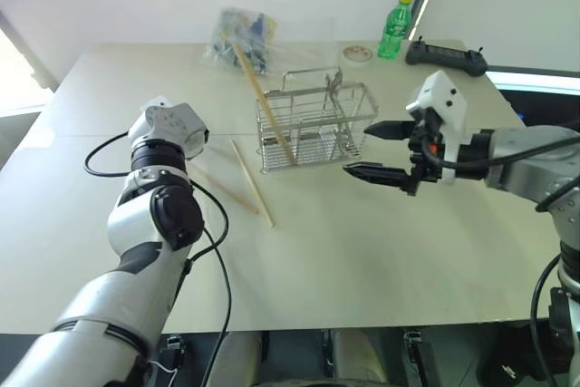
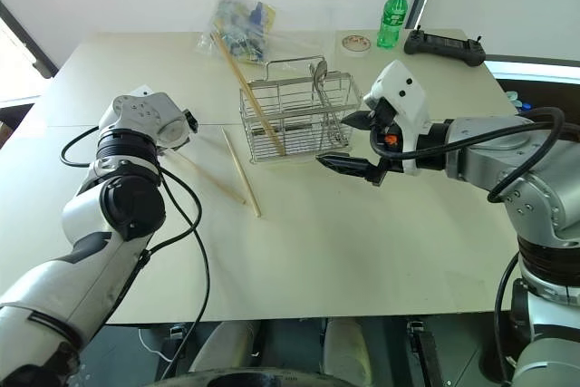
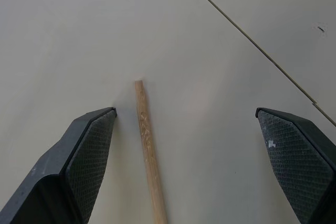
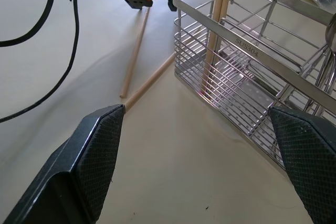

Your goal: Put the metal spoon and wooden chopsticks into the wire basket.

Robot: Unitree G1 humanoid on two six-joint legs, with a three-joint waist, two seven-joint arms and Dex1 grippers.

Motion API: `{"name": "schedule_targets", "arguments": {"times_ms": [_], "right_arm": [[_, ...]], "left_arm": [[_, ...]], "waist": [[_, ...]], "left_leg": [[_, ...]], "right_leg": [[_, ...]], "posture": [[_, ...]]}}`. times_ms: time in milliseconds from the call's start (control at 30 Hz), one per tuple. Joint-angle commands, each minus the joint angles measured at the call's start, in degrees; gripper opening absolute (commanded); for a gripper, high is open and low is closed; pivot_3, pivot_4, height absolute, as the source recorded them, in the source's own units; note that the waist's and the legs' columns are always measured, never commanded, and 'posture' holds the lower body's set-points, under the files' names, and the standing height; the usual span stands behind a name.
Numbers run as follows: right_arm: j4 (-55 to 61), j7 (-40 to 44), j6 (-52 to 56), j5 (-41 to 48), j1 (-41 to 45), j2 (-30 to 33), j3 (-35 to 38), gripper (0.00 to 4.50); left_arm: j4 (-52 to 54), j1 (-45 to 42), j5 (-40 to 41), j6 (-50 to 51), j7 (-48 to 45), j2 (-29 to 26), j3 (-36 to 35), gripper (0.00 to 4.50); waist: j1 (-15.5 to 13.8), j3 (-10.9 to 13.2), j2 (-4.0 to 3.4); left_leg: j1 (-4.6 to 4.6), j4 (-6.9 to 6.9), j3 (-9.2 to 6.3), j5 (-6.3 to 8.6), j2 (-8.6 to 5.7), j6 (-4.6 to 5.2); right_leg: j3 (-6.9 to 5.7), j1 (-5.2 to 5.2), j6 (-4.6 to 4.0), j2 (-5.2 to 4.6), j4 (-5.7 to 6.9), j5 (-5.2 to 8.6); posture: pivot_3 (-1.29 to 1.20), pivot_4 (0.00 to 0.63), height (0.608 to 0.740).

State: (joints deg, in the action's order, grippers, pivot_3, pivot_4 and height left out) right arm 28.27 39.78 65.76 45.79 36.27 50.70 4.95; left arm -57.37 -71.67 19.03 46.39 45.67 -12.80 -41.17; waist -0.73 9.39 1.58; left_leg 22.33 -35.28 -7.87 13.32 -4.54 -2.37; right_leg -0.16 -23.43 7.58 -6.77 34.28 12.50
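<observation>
The big pale table [image 1: 381, 260] is seen across most of the left eye view. The wire basket [image 1: 317, 129] is set near the middle of that view, a bit toward the top. Two wooden chopsticks are already leaned inside the basket, with their top ends poking out to the upper left. The metal spoon [image 1: 333, 88] looks to be stood in the right part of the basket, though its bowl is hard to make out.

Two more wooden chopsticks are laid flat on the table, just left of the basket. One [image 1: 251, 182] is pointed down toward the lower middle of the view. The other [image 1: 220, 189] is partly hidden under the left arm.

The left gripper [image 3: 184, 156] is held low over the table with its jaws wide apart and nothing in them. In the left wrist view the end of a chopstick [image 3: 146, 145] is seen between the fingers, much closer to one finger than the other. The right gripper [image 1: 376, 151] is held just right of the basket, also wide apart and empty.

The step in hand seems to be picking up that flat chopstick. It would be done best if the stick is first brought to the middle of the jaws. The thin stick should then be pinched firmly so it is not rolled away
</observation>
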Motion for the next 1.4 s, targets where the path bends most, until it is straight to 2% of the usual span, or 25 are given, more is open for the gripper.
{"name": "schedule_targets", "arguments": {"times_ms": [33,267,300,400,500,533,567,600,967,1133,1267,1400], "right_arm": [[0.84,-0.07,-1.53,-0.48,0.30,0.20,0.73,4.46],[0.43,-0.21,-2.50,-1.58,0.20,-0.26,0.12,4.46],[0.33,-0.24,-2.48,-1.54,0.35,-0.40,0.13,4.49],[0.02,-0.14,-2.46,-1.70,0.72,-0.60,0.08,4.50],[-0.25,-0.02,-2.42,-1.85,0.95,-0.58,0.10,4.50],[-0.30,0.00,-2.37,-1.83,1.01,-0.58,0.13,4.50],[-0.41,0.05,-2.31,-1.81,1.13,-0.54,0.16,4.50],[-0.50,0.06,-2.23,-1.77,1.25,-0.51,0.21,4.50],[-1.14,-0.13,-1.46,-1.71,2.30,-0.26,0.05,4.50],[-1.49,0.13,-1.39,-2.02,1.96,0.37,0.28,4.50],[-1.59,-0.10,-1.03,-1.74,1.88,0.26,0.51,4.50],[-1.47,-0.60,-0.58,-1.56,1.13,-0.15,0.70,4.50]], "left_arm": [[3.05,0.11,0.83,1.89,1.31,-0.24,1.02,4.50],[6.49,2.16,0.90,3.69,2.05,-0.23,1.00,4.50],[6.75,2.32,0.90,3.72,2.07,-0.15,1.01,4.25],[7.30,2.53,1.10,3.37,2.27,0.16,0.78,3.16],[7.56,2.55,1.43,2.98,2.55,0.35,0.41,1.55],[7.55,2.54,1.54,2.84,2.64,0.34,0.24,1.27],[7.45,2.46,1.61,2.70,2.70,0.30,0.12,0.56],[7.34,2.39,1.77,2.47,2.79,0.27,-0.08,0.06],[6.89,2.12,4.44,1.26,3.81,-0.59,-1.18,0.06],[5.22,0.93,5.58,-0.71,1.21,-6.56,-1.96,0.06],[2.59,-1.82,6.00,-3.26,-7.70,-12.53,0.00,0.06],[3.15,-4.77,3.77,-12.96,-24.47,-17.42,5.66,0.06]], "waist": [[0.00,0.00,0.00],[0.11,0.00,0.00],[0.09,0.00,0.00],[0.02,0.00,0.00],[-0.10,0.00,0.00],[-0.12,0.00,0.01],[-0.10,-0.01,0.01],[-0.09,-0.01,0.01],[-0.01,-0.01,0.01],[0.47,-0.01,0.01],[0.37,0.00,0.02],[-0.07,-0.02,0.07]], "left_leg": [[0.00,0.00,0.00,0.00,0.00,0.00],[-0.01,0.00,0.00,0.00,0.00,0.00],[-0.01,0.00,0.00,0.00,0.01,0.00],[-0.01,-0.01,0.00,0.00,0.00,0.00],[-0.01,-0.01,0.00,0.00,0.00,0.00],[-0.01,-0.02,0.00,0.00,0.00,0.00],[-0.01,-0.03,-0.01,0.00,0.00,0.00],[-0.01,-0.03,0.00,0.00,0.00,0.00],[-0.01,-0.03,-0.01,0.00,0.00,0.00],[-0.01,-0.02,0.01,0.00,0.01,0.00],[0.00,-0.01,0.02,0.00,0.01,0.00],[0.02,-0.03,0.01,0.00,0.00,0.00]], "right_leg": [[0.00,0.00,0.00,0.00,0.00,0.00],[0.00,-0.02,-0.02,0.01,0.02,-0.02],[0.00,-0.02,-0.03,0.01,0.02,-0.02],[0.00,-0.01,-0.03,0.01,0.02,-0.02],[0.00,-0.01,-0.03,0.01,0.02,-0.02],[0.00,0.00,-0.03,0.01,0.02,-0.02],[0.00,0.01,-0.03,0.00,0.02,-0.03],[0.00,0.01,-0.02,0.00,0.02,-0.03],[0.00,0.00,-0.02,0.01,0.02,-0.03],[0.00,-0.03,-0.03,0.02,0.04,-0.04],[0.00,-0.06,-0.05,0.04,0.06,-0.05],[0.00,-0.02,-0.05,0.02,0.03,-0.05]], "posture": [[0.00,0.150,0.713],[0.00,0.150,0.713],[0.00,0.150,0.713],[0.00,0.150,0.713],[0.00,0.150,0.713],[0.00,0.150,0.713],[0.00,0.150,0.713],[0.00,0.150,0.713],[0.00,0.150,0.713],[0.00,0.150,0.713],[0.00,0.150,0.713],[0.00,0.150,0.713]]}}
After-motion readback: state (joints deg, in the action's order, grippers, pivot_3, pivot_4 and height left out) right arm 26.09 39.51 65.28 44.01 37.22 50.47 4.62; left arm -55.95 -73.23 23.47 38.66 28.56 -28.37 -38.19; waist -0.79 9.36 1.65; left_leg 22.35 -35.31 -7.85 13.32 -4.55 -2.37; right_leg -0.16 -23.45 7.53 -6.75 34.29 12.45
